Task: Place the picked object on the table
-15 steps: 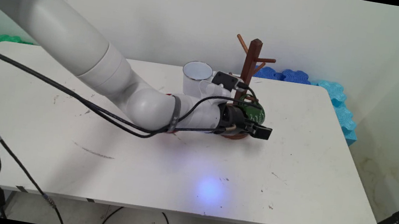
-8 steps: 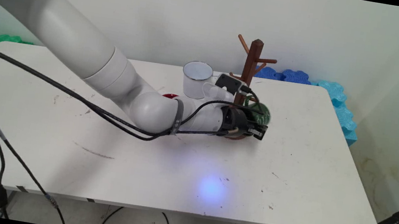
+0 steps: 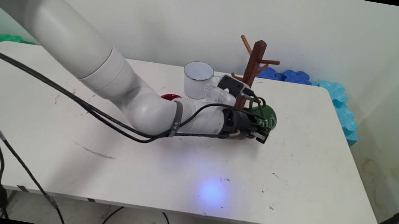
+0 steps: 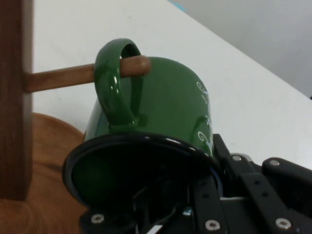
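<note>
My gripper (image 3: 260, 131) lies low over the table, shut on the rim of a dark green enamel mug (image 3: 268, 118) with white lettering. In the hand view the green mug (image 4: 165, 102) lies on its side, its dark mouth towards the camera. One finger of the gripper (image 4: 200, 168) is inside the rim and the other outside. The mug's handle (image 4: 114, 83) is looped over a low peg (image 4: 73, 77) of the brown wooden mug tree (image 3: 254, 69). The tree's post (image 4: 12, 97) and round base (image 4: 44, 161) are at the left.
A white enamel mug (image 3: 197, 79) stands upright behind my wrist, left of the tree. A red thing (image 3: 171, 96) shows behind my forearm. Blue foam mats (image 3: 337, 100) lie past the table's far right edge. Black cables hang from the arm.
The gripper has moved right and a little nearer with the green mug, and has turned. The mug tree has shifted slightly to the right.
</note>
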{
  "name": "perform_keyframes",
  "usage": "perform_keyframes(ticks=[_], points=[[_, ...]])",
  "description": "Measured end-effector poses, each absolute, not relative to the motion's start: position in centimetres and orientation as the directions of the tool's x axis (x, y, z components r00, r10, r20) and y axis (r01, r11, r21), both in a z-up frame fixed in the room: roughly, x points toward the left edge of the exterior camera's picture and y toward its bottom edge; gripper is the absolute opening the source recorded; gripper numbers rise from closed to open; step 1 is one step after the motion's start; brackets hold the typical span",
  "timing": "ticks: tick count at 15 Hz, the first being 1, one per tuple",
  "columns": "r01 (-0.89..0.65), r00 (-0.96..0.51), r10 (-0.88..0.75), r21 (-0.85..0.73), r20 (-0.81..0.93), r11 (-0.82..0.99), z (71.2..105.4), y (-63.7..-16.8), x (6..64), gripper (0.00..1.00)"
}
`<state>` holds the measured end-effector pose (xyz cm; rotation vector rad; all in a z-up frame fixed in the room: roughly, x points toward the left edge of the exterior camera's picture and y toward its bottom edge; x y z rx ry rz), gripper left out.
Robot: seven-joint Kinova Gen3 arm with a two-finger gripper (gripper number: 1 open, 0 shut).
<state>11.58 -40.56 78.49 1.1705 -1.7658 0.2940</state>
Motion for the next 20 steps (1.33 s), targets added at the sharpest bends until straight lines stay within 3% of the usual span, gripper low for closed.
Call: perform_keyframes(ticks=[14,20], points=[[-0.761,-0.111,-0.55,0.285,0.828,0.583,81.8,-38.2,11.2,0.0],[-0.745,-0.19,-0.537,0.236,0.822,0.624,84.7,-36.7,12.6,0.0]])
